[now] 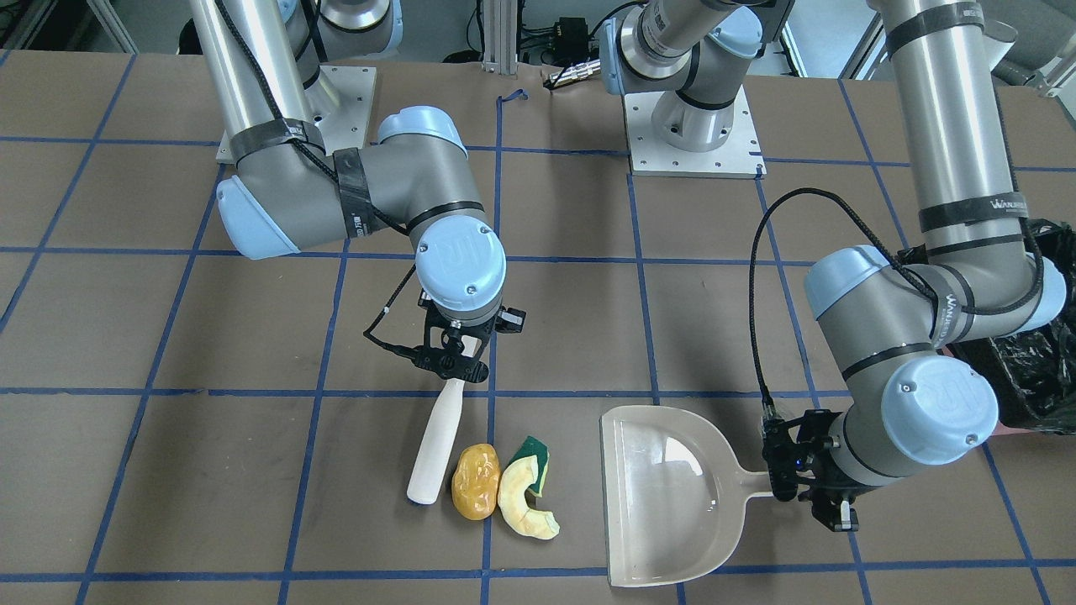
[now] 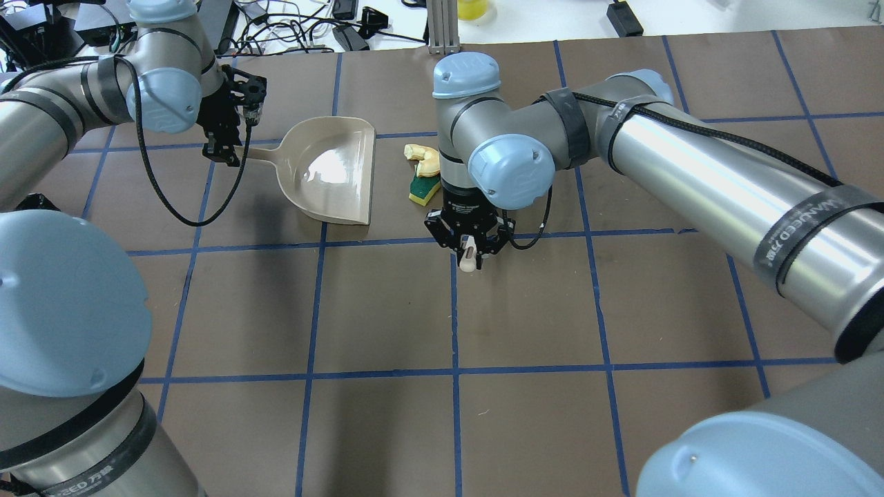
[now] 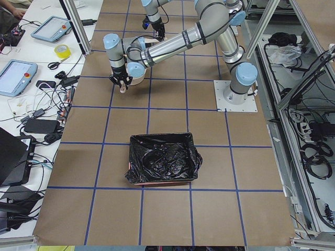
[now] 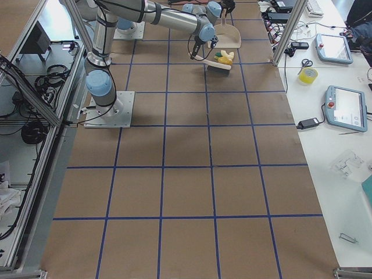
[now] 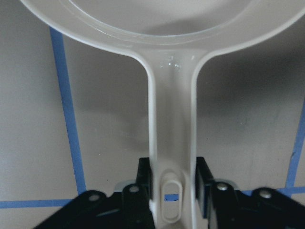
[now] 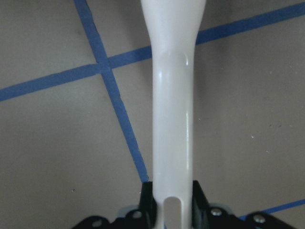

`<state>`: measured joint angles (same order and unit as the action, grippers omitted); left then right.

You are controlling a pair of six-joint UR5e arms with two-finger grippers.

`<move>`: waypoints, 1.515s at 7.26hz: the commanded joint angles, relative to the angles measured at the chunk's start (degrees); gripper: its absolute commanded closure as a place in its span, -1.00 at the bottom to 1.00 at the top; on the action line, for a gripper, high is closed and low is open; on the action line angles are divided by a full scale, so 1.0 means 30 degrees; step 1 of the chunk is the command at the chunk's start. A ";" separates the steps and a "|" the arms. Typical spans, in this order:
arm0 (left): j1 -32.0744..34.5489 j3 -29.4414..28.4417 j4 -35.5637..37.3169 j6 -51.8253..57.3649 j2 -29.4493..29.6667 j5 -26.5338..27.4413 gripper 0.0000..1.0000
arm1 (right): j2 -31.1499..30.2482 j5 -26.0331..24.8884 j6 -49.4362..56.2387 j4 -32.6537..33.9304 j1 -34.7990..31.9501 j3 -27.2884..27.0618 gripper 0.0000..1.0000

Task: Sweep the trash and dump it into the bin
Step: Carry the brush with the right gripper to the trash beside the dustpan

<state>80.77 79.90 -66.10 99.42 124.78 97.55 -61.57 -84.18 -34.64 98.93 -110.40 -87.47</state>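
The trash lies in a tight cluster: a golden-brown lump (image 1: 476,481), a pale crescent (image 1: 521,502) and a yellow-and-green sponge (image 1: 535,460). In the overhead view the sponge (image 2: 421,188) and crescent (image 2: 427,157) show, while my right arm hides the lump. My right gripper (image 1: 454,374) is shut on a white sweeping tool (image 1: 435,445), whose far end rests just beside the lump. My left gripper (image 2: 224,148) is shut on the handle of the beige dustpan (image 1: 664,496), whose open mouth faces the trash across a small gap. The black-lined bin (image 3: 162,166) stands apart, behind my left arm.
Two arm base plates (image 1: 693,143) sit at the table's robot side. Beyond the table's far edge a side bench carries a tablet (image 4: 347,107), a yellow tape roll (image 4: 307,75) and cables. Blue tape lines grid the brown tabletop (image 2: 525,310).
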 commanded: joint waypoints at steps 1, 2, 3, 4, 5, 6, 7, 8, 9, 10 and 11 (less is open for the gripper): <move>0.0000 -0.0004 0.0001 0.0023 0.0009 0.0003 0.61 | 0.0831 0.0111 -0.0494 0.0039 -0.0492 0.1116 1.00; 0.0000 -0.0004 -0.0028 0.0023 -0.0078 0.0003 0.62 | 0.1182 0.0547 -0.0436 0.0011 -0.0668 0.1671 1.00; 0.0000 -0.0033 -0.0029 -0.0006 -0.0050 -0.0026 0.62 | 0.1389 0.0639 -0.0319 0.0185 -0.0902 0.1822 1.00; 0.0000 -0.0033 -0.0029 -0.0006 -0.0021 -0.0026 0.62 | 0.1449 0.0669 -0.0231 0.0186 -0.1310 0.1997 1.00; 0.0000 -0.0033 -0.0029 -0.0006 -0.0020 -0.0026 0.62 | 0.1566 0.0669 -0.0085 0.0273 -0.1692 0.2057 1.00; 0.0000 -0.0033 -0.0029 -0.0006 -0.0020 -0.0055 0.62 | 0.1596 0.0669 0.0235 0.0564 -0.1898 0.2058 1.00; 0.0000 -0.0033 -0.0029 -0.0006 -0.0020 -0.0055 0.62 | 0.1799 0.0669 0.0383 0.0886 -0.2132 0.2087 1.00; 0.0000 -0.0033 -0.0029 -0.0006 -0.0020 -0.0055 0.62 | 0.2033 0.0669 0.0414 0.1064 -0.2483 0.2290 1.00; 0.0000 -0.0033 -0.0029 -0.0006 -0.0020 -0.0055 0.62 | 0.2325 0.0698 0.0356 0.1065 -0.2660 0.2727 1.00; 0.0029 -0.0033 -0.0029 -0.0006 -0.0020 -0.0085 0.62 | 0.2705 0.0698 0.0327 0.1094 -0.2981 0.3283 1.00; 0.0029 -0.0033 -0.0029 -0.0006 -0.0020 -0.0085 0.62 | 0.3144 0.0843 0.0297 0.1124 -0.3303 0.3694 1.00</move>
<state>80.83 79.81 -66.18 99.40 124.72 97.33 -53.65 -81.99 -33.64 102.17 -119.15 -78.04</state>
